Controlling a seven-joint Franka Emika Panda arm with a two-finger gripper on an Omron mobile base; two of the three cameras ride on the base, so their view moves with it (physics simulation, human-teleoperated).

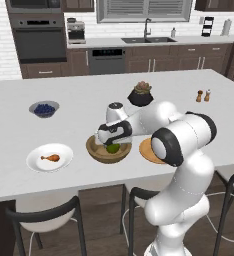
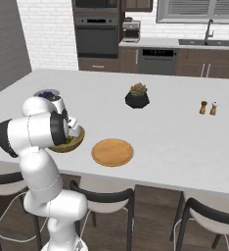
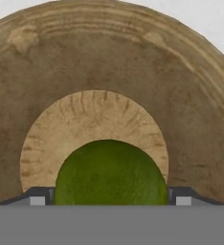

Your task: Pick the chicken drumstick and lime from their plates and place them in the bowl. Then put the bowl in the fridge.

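So the lime point(image 3: 110, 173) is held in the wooden bowl point(image 1: 96, 151) now, just above the pale bottom, with the gripper point(image 1: 112, 144) dipped into the bowl over it. In the hand view the two finger tips point(image 3: 37, 197) press in, one on each side of the lime with no gap, so I'd call the claw closed on it and the lime still held rather than let go.

Landmark is the bowl: the chicken drumstick point(image 1: 50, 158) lies on the white plate point(image 1: 36, 165) off to the bowl's left in the left base view, untouched. The tan wooden plate point(image 2: 112, 152) is just beside the bowl on the other side, bare. The little grey bowl of blueberries point(image 1: 44, 109) is further back from the white plate.

My read: the lime has still to be let go in the bowl, then the drumstick half is next. That means lifting straight up out of the bowl without nudging the rim, swinging over to the white plate, and coming down across the drumstick's thick part, not the bone end. Fridge comes after.
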